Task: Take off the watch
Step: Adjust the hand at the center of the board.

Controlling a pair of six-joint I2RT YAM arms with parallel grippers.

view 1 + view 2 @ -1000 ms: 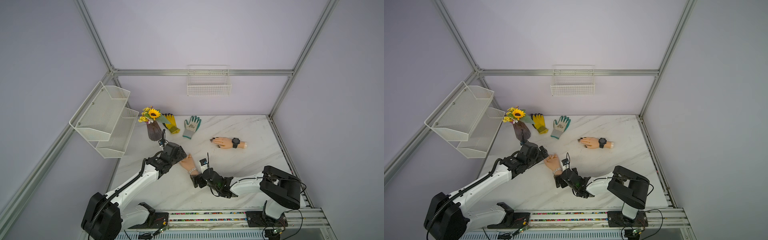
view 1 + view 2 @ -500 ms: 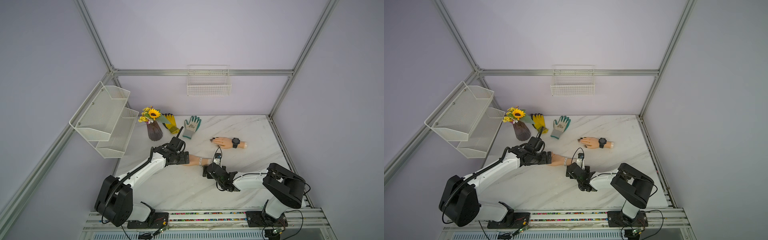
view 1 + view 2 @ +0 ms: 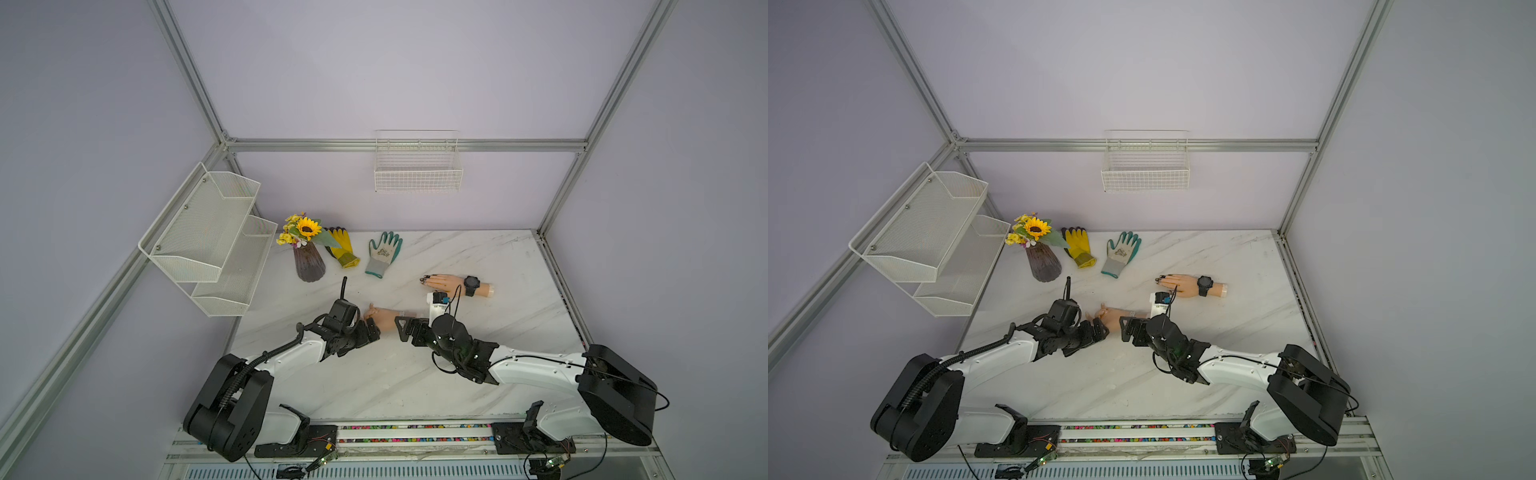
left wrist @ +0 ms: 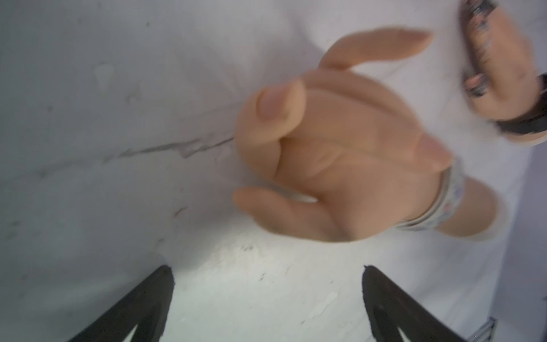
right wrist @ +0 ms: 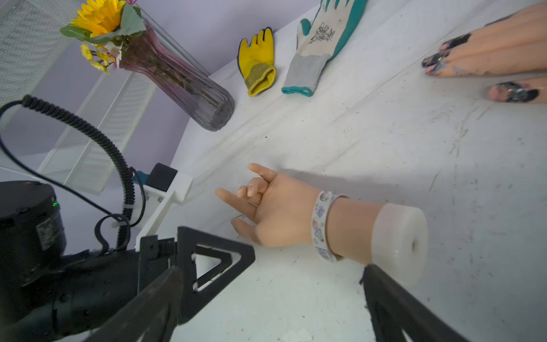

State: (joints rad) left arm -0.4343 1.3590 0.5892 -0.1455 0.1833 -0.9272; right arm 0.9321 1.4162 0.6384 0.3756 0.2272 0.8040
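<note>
Watch [image 3: 471, 286]: black, strapped on the far mannequin hand [image 3: 442, 282], which lies flat at the table's [image 3: 519, 328] back right, apart from both grippers.
Left gripper [image 4: 266, 272]: spread wide and empty, facing the near mannequin hand's [image 3: 384, 319] curled fingers.
Right gripper [image 5: 272, 271]: spread wide and empty, just beside that hand's cut wrist end.
Writing: you get a dark print on the grey-green glove [image 3: 384, 253], too small to read.
In your way: the near hand, wearing a patterned band [image 5: 321, 225], lies between your grippers.
Around: yellow glove [image 3: 343, 247] and sunflower vase [image 3: 308, 262].
</note>
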